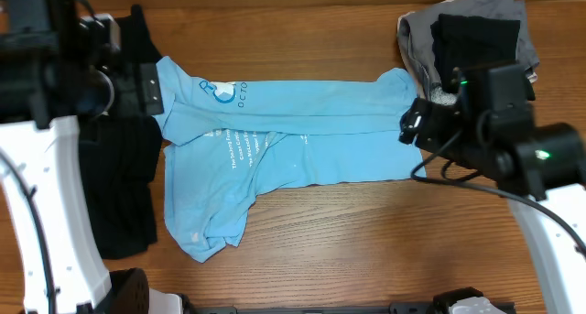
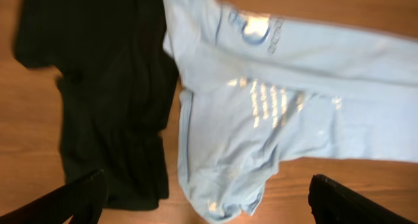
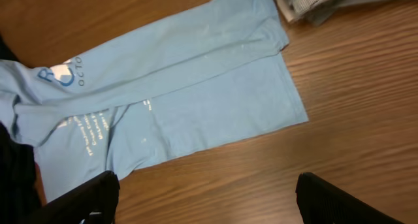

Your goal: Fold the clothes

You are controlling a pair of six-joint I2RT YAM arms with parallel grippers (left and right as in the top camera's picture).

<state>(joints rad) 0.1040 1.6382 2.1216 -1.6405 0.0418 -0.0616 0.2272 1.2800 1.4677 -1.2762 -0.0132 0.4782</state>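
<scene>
Blue shirt [image 1: 284, 131]: table [image 1: 366, 241] centre, long axis left-right.
Black garment [image 1: 119, 186]: left, touching shirt.
Left gripper [image 2: 206, 188]: wide, empty, over shirt's left end.
Right gripper [image 3: 208, 181]: wide, empty, over right end.

On the light blue T-shirt [image 3: 215, 100] you could read dark blue letters [image 3: 78, 70] spelling "OCTO", beside a round blue and white logo [image 3: 57, 74]. The lines of white print [image 3: 88, 129] below were too small to read.

L arm [image 1: 37, 213] & R arm [image 1: 549, 227] hovering, jaws wide apart on both, nothing held
</scene>
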